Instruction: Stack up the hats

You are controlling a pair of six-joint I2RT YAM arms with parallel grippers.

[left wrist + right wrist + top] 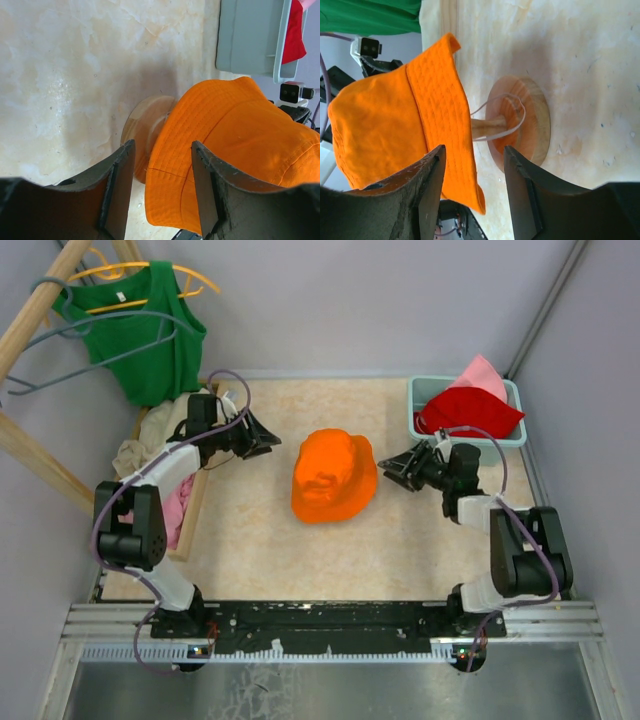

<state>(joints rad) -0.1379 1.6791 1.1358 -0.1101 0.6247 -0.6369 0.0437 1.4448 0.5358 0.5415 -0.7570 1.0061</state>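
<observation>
Left gripper (pixel 268 440) and right gripper (pixel 388 470) both gape empty, the orange hat (pixel 333 476) between their fingertips on a wooden stand (pixel 532 117); beyond the right gripper, a red hat (pixel 470 410) and a pink hat (pixel 482 372) lie in a teal bin (pixel 414 400)

In the top view, the orange hat (pixel 335 477) at frame centre is one solid bright orange, and in the wrist views its brim shows rows of same-colour stitching. At upper right in the top view, a red hat (pixel 475 412) and a pink hat (pixel 482 373) fill a pale teal bin (pixel 413 400). The tabletop (pixel 260 540) is cream with faint tan marbling. The stand base (pixel 532 117) is light wood. At upper left, the tank top (pixel 150 335) is green and 1 hanger (pixel 195 278) is yellow. The left gripper (pixel 262 438) and right gripper (pixel 396 468) are black.
</observation>
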